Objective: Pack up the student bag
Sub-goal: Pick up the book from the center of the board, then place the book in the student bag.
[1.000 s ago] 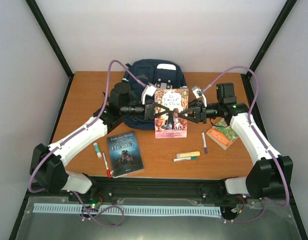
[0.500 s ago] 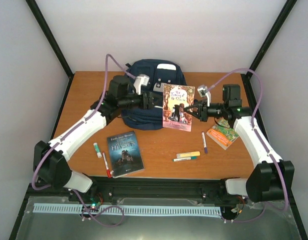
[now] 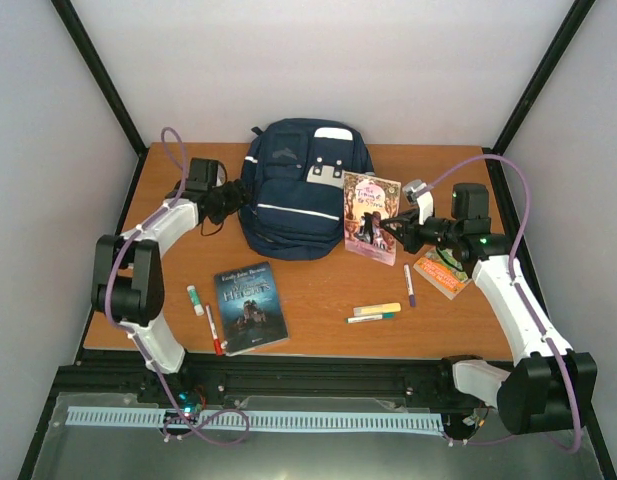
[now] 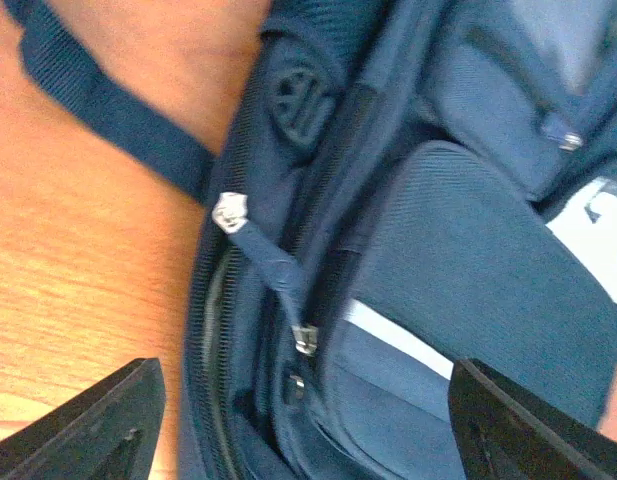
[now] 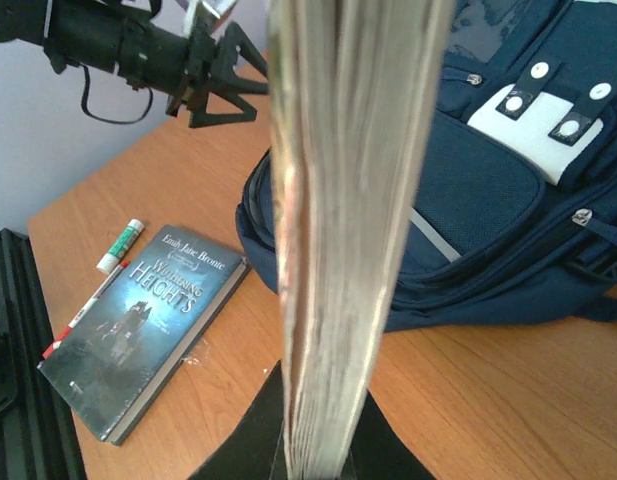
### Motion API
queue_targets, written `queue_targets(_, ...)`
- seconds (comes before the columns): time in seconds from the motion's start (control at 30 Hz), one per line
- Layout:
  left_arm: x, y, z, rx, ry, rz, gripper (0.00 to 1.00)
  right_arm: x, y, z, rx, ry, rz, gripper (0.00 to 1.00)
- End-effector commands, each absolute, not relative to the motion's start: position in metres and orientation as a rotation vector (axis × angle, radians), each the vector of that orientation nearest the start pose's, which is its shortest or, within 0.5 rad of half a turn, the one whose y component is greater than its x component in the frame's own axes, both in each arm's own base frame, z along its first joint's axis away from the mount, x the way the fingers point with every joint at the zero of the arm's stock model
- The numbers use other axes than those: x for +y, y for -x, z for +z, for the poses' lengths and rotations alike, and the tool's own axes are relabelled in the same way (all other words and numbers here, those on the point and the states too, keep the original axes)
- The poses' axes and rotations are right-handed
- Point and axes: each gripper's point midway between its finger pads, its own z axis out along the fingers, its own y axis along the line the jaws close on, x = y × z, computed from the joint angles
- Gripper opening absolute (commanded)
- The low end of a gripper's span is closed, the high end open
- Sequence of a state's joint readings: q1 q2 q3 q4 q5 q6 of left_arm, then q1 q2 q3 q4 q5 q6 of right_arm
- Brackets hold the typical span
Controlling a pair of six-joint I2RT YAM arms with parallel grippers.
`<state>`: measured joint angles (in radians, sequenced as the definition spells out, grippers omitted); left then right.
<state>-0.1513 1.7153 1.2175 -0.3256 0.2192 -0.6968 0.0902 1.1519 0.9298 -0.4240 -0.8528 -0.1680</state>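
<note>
The student bag (image 3: 303, 190) is a navy backpack lying at the back middle of the table. My left gripper (image 3: 228, 203) is at its left side, open and empty. In the left wrist view its fingertips (image 4: 98, 440) straddle the bag's zippers (image 4: 304, 338) and side seam. My right gripper (image 3: 393, 232) is shut on a pink book (image 3: 371, 218), held upright just right of the bag. In the right wrist view that pink book (image 5: 353, 230) shows edge-on, clamped at its lower edge by the gripper (image 5: 323, 450), with the bag (image 5: 508, 200) behind it.
A blue "Wuthering Heights" book (image 3: 251, 306) lies at the front left, with a glue stick (image 3: 194, 299) and red marker (image 3: 214, 330) beside it. An orange book (image 3: 445, 272) lies under the right arm. A purple pen (image 3: 409, 285), yellow highlighter (image 3: 376, 309) and green marker (image 3: 371, 318) lie front centre.
My left gripper let go of the pink book, opened and swung back to the bag's left side. The right gripper shut on the book and carried it to the right.
</note>
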Motion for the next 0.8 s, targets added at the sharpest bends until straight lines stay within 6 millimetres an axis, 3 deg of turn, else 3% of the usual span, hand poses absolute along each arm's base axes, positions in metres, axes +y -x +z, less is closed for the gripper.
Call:
queue_targets(0.0,-0.092,-0.471,0.115,2.392,0.694,-0.569,0.78,0.153,-0.304,0.261,1.906,0.724,0.834,0.03)
queue_targets(0.17,-0.101,-0.474,0.087,2.426,0.75,-0.635,0.64,0.153,-0.304,0.26,1.907,0.723,0.838,0.03)
queue_targets(0.4,-0.135,-0.467,0.074,2.444,0.695,-0.836,0.37,0.153,-0.307,0.254,1.925,0.718,0.845,0.03)
queue_targets(0.57,-0.173,-0.447,0.079,2.478,0.589,-0.921,0.09,0.153,-0.309,0.251,1.936,0.718,0.843,0.03)
queue_targets(0.77,-0.213,-0.416,0.097,2.479,0.5,-0.967,0.01,0.152,-0.311,0.25,1.94,0.717,0.831,0.03)
